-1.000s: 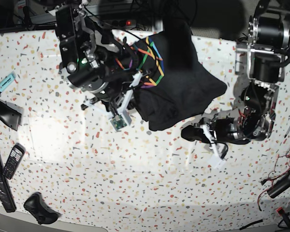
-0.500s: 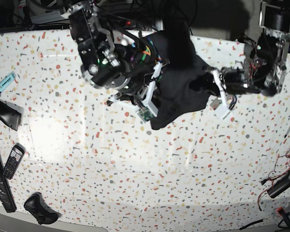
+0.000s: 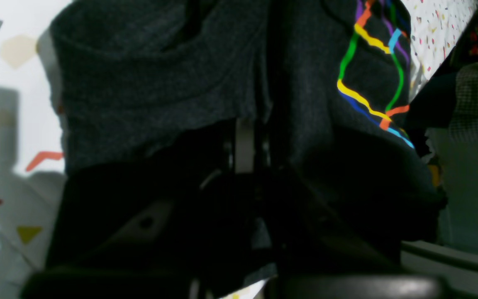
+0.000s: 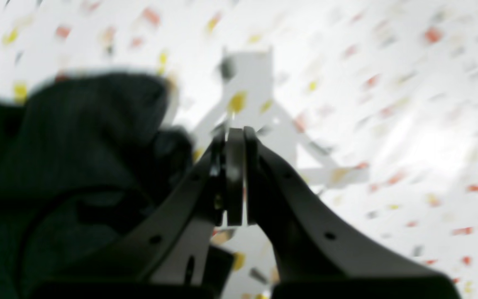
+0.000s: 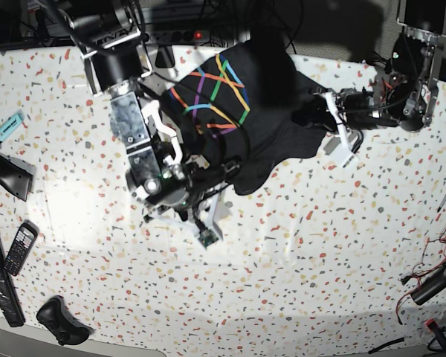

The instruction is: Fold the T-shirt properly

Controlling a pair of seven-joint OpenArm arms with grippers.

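White speckled tabletop (image 5: 297, 253), bright glare

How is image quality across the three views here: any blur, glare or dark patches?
Right wrist view: motion-smeared, the table speckles streaked, the right claw sharper. Left wrist view: lower half nearly black, the T-shirt soft-focused, its print bright. Base view: mostly sharp, with a glare patch on the table left of centre and curved edges.

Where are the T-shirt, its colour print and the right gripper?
T-shirt (image 5: 282, 134): base view, plain black cloth right of the print.
colour print (image 5: 212, 97): base view, middle of the line drawing.
right gripper (image 4: 235, 139): right wrist view, closed fingertips.
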